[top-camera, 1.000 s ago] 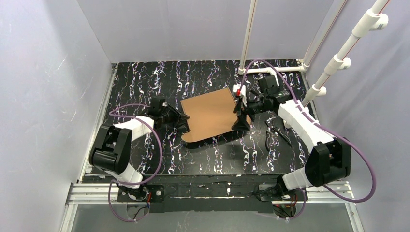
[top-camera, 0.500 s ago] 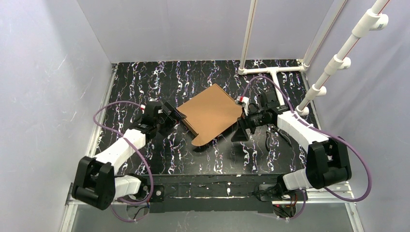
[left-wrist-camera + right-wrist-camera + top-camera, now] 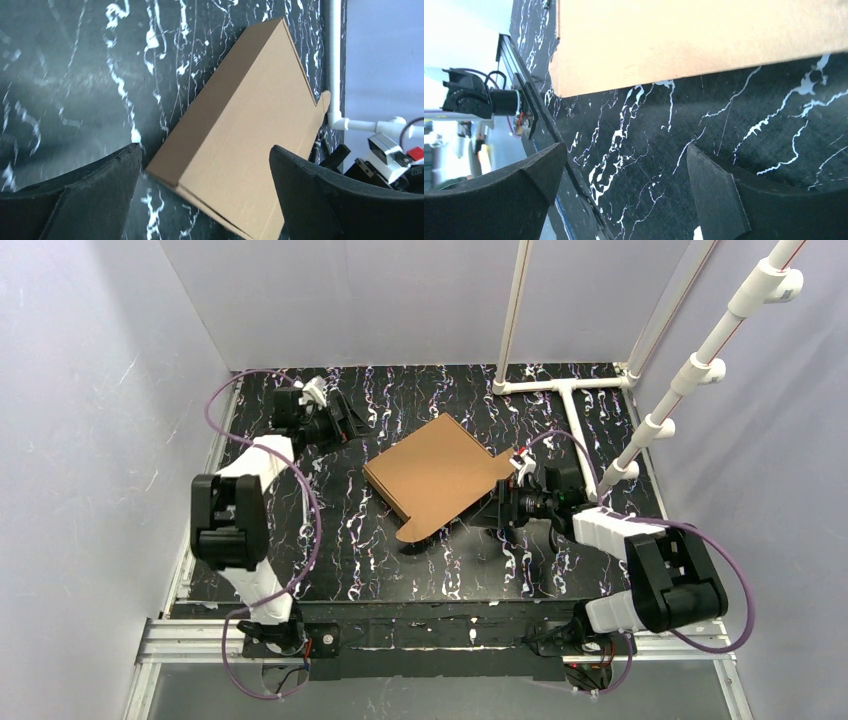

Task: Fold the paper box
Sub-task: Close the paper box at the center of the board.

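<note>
Looks basically done to me: the paper box point(image 3: 435, 475) lies closed up flat on the worktop point(image 3: 300, 540), just ahead of the spread, empty right hand point(image 3: 503, 507) and well clear of the equally spread left hand point(image 3: 345, 422), with maybe one rounded tab left to tuck.

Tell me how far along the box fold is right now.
Mostly done, it seems: the paper box lies on the table as a closed, shallow shape with its lid down. In hand: nothing; the left gripper and right gripper have their fingers open, neither holding it. Left: a rounded flap juts from the near edge and probably needs tucking.
</note>
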Controlling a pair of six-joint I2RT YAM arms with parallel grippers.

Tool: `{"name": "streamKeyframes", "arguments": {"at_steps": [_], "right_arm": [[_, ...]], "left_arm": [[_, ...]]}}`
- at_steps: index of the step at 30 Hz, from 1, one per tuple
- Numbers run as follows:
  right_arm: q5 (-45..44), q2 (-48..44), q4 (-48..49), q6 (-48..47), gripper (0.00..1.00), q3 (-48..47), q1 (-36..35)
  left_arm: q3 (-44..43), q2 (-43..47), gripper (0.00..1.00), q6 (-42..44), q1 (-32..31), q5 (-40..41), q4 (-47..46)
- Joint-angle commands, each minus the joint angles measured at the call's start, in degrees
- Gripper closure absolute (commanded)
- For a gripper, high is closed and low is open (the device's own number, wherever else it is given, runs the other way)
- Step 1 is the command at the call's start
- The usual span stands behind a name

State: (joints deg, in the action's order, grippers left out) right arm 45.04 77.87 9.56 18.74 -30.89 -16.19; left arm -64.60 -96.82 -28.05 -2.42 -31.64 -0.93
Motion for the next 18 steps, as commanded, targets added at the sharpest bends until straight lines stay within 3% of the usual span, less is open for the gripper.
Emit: {"name": "streamKeyframes", "arguments": {"at_steps": [1,7,12,18], "right_arm": [[-0.59,3.91,27.68,15.25,0.02,5.23,0.12],[-7.07,14.16,57.0,27.65,0.02,7.84,-0.76],[-8.62,23.22,61.4,32.61,0.02,4.83,-1.61],[-9.38,26.78,64.32,34.86,0.04,3.55,-1.88]], "left_arm": [[-6.44,-7.09,0.02,4.59,-0.77,-11.44,0.65],[-8.24,-12.81,0.03,7.74,-2.2,-10.87,3.16],[-9.16,-16.57,0.16,6.55,-2.93,-12.09,4.68],[-2.95,-14.12,0.35,3.35,-3.79,-11.75,5.59]]}}
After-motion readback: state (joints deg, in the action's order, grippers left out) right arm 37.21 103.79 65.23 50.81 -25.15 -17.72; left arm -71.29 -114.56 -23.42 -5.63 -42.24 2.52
